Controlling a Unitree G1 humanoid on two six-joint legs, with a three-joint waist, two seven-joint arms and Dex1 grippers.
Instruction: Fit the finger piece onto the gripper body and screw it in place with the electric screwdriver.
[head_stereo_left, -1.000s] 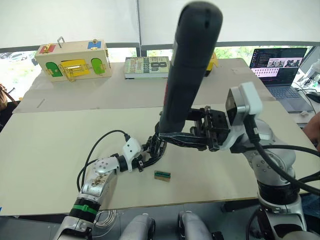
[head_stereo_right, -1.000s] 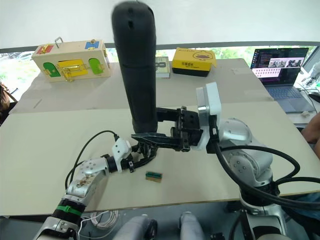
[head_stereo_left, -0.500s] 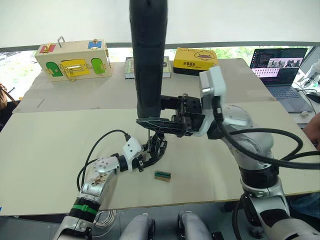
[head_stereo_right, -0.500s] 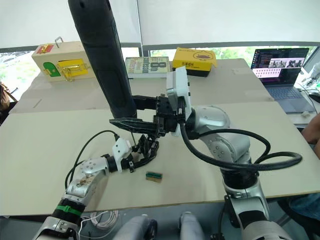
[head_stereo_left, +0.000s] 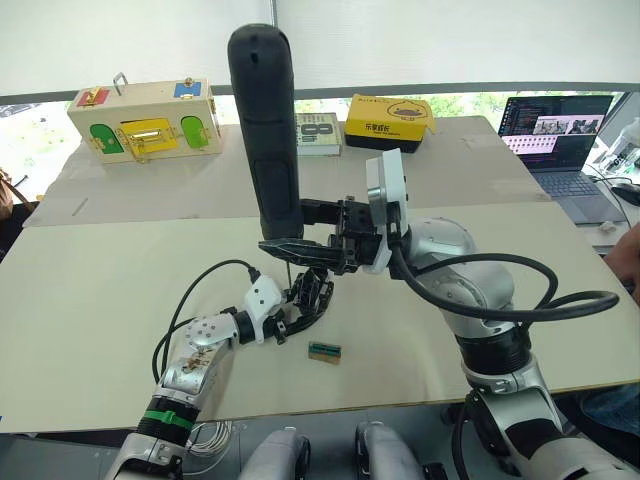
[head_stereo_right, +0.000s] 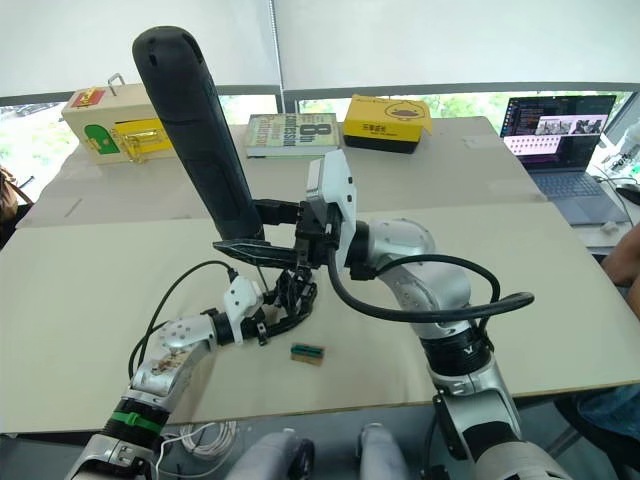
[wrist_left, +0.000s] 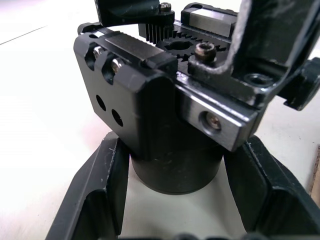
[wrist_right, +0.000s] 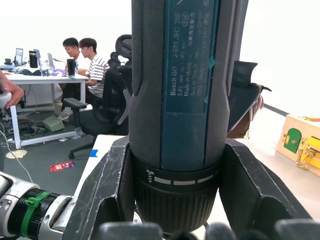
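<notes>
We see a green-and-tan piece lying on the near table. On the far table stand a wooden latch box, a book and a yellow box. An open laptop sits at the right. Two seated people and a black office chair appear in the right wrist view.

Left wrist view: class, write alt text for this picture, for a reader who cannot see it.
Two black gripper fingers clamp the round base of a chunky black gripper body standing on a pale table. Its top shows gear teeth, screws and round holes, and a black finger piece sits on it at one side.
</notes>
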